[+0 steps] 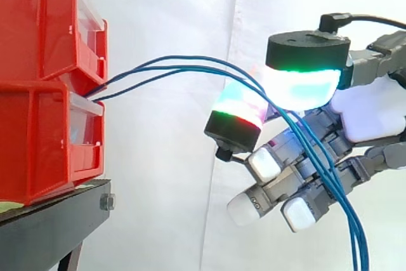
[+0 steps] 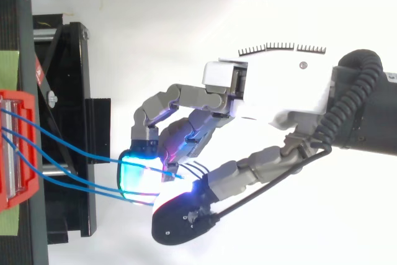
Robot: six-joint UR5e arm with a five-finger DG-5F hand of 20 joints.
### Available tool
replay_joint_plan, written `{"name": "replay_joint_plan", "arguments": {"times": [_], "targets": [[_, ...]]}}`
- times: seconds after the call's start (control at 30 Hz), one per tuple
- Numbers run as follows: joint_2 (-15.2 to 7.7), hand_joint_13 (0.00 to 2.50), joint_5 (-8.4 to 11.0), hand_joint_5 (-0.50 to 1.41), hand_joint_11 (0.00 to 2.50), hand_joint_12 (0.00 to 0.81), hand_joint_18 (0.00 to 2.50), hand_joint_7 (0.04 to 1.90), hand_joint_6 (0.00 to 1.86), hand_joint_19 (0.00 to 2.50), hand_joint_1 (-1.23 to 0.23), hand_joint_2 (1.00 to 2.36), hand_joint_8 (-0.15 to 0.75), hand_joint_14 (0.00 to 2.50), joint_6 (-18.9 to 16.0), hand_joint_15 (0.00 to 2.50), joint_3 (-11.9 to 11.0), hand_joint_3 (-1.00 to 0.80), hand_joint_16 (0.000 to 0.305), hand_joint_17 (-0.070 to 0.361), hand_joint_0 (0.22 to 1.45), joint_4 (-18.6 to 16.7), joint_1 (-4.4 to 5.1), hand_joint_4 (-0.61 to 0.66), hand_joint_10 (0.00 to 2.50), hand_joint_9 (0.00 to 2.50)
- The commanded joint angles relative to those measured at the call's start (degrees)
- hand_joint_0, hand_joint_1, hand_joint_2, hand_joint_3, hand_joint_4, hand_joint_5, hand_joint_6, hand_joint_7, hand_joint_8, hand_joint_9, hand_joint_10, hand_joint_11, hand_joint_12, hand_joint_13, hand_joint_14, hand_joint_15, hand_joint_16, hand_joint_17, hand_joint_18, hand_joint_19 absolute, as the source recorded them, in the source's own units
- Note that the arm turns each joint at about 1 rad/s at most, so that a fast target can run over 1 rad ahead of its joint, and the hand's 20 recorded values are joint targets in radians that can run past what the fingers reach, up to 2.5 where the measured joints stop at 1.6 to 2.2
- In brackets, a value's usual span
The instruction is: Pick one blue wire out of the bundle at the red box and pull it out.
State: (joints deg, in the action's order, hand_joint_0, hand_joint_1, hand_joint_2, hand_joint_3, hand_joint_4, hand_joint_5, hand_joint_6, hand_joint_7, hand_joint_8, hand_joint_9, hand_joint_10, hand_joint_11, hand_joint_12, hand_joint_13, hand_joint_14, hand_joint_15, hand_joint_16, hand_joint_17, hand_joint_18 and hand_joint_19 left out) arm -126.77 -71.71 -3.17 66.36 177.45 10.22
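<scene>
Three thin blue wires [image 1: 358, 239] come out of the gap between the stacked red bins [image 1: 38, 93] at the left and arch rightward. They pass between two glowing pads of my hand [image 1: 368, 115], then hang down over the curled fingers to the bottom right. From above, the blue wires [image 2: 80, 153] run from the red box [image 2: 15, 147] to the hand [image 2: 279, 91], whose thumb and one finger pinch together around them. I cannot tell how many of the wires are held in the pinch.
The bins sit on a black stand [image 1: 57, 211] at the left, also seen from above as a black frame [image 2: 68, 91]. A white curtain hangs behind. Open air lies between the bins and the hand.
</scene>
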Motion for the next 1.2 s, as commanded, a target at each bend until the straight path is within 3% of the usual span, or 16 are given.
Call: {"name": "replay_joint_plan", "arguments": {"times": [0.0,0.13,0.27,0.37,0.5,0.57,0.8,0.9,1.03,1.17], "targets": [[-0.1,0.53,0.00,-0.26,0.50,0.446,0.66,0.97,0.88,0.36,-0.92,1.02,0.297,0.01,0.0,0.25,0.0,-0.22,0.059,0.132,0.84,0.0,-0.03,0.09,0.01,0.50],[0.0,0.54,0.00,-0.25,0.52,0.455,0.72,0.98,0.85,0.33,-0.95,1.01,0.306,0.01,0.0,0.23,0.0,-0.40,0.061,0.138,0.69,0.0,-0.03,0.18,0.02,0.50],[0.0,0.56,0.00,-0.23,0.53,0.486,0.71,1.00,0.84,0.40,-0.83,1.00,0.348,0.01,0.0,0.28,0.1,-0.50,0.065,0.147,0.53,0.0,-0.03,0.23,0.01,0.60],[0.0,0.58,0.00,-0.21,0.54,0.499,0.72,1.03,0.83,0.44,-0.73,1.00,0.376,0.01,0.0,0.29,0.0,-0.50,0.068,0.153,0.50,0.0,-0.03,0.24,0.01,0.68],[-0.1,0.60,0.00,-0.19,0.55,0.505,0.73,1.04,0.84,0.45,-0.68,1.00,0.384,0.01,0.0,0.29,0.0,-0.50,0.068,0.152,0.51,0.0,-0.03,0.23,0.01,0.73],[-0.1,0.60,-0.09,-0.18,0.56,0.486,0.72,1.07,0.84,0.46,-0.65,1.01,0.373,0.01,0.0,0.29,0.0,-0.40,0.064,0.143,0.57,0.0,-0.03,0.22,0.01,0.77],[-0.1,0.61,0.00,-0.18,0.58,0.481,0.73,1.11,0.86,0.46,-0.73,1.02,0.372,0.01,0.0,0.30,0.0,-0.22,0.063,0.141,0.58,0.0,-0.03,0.19,0.02,0.78],[0.0,0.61,0.00,-0.20,0.59,0.478,0.72,1.05,0.88,0.44,-0.82,1.02,0.366,0.01,-0.1,0.29,0.0,-0.25,0.062,0.140,0.62,0.0,-0.03,0.17,0.02,0.76],[0.0,0.60,0.00,-0.21,0.58,0.473,0.72,1.03,0.88,0.40,-0.92,1.00,0.356,0.01,0.0,0.27,0.0,-0.49,0.062,0.139,0.68,0.0,-0.03,0.21,0.02,0.73],[-0.1,0.60,-0.44,-0.21,0.58,0.469,0.73,1.02,0.88,0.39,-0.95,1.00,0.348,0.01,-0.1,0.27,0.0,-0.50,0.062,0.138,0.66,0.0,-0.12,0.22,0.02,0.71]]}}
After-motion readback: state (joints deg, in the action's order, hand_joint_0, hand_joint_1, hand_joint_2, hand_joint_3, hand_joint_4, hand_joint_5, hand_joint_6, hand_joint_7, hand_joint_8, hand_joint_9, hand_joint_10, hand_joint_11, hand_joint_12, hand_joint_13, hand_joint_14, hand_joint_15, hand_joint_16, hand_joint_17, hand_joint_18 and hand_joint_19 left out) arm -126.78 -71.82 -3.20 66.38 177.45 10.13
